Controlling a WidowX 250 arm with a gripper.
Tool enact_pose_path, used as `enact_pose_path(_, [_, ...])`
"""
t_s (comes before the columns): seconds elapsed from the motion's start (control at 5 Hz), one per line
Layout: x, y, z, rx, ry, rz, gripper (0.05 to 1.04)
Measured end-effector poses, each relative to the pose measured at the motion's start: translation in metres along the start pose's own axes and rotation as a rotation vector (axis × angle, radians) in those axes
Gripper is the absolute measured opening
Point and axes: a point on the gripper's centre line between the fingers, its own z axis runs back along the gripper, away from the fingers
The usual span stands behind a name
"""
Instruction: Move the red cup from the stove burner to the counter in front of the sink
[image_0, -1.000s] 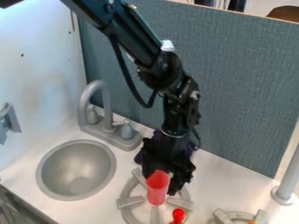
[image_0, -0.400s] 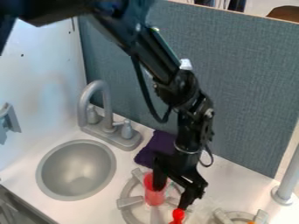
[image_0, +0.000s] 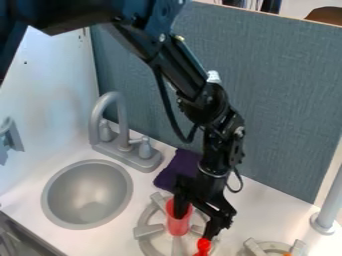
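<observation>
**Red cup upright beneath the wide gripper**

The red cup (image_0: 178, 226) is stood inside the edge of a grey burner (image_0: 148, 230), its long axis vertical. It is set sinkward of the middle of the gripper (image_0: 196, 220), whose fingers are held wide, one overlapping the cup's mouth, the other by a red knob-ended object (image_0: 204, 244). Whether either is touched cannot be told; the red object is cut off below. A purple cloth (image_0: 179, 167), partly hidden, is laid near the counter's back edge.
</observation>
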Motion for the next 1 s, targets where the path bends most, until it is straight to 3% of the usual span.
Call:
enact_pose_path(0.2, [0.001,0.012,-0.001,-0.016,0.002,0.029,0.902])
enact_pose_path(0.6, [-0.003,0.026,-0.010,-0.050,0.042,0.033,0.329])
enact_pose_path(0.8, [-0.002,0.027,-0.008,-0.058,0.040,0.024,0.201])
enact_pose_path(1.0, [-0.011,0.032,0.000,-0.067,0.035,0.009,0.156])
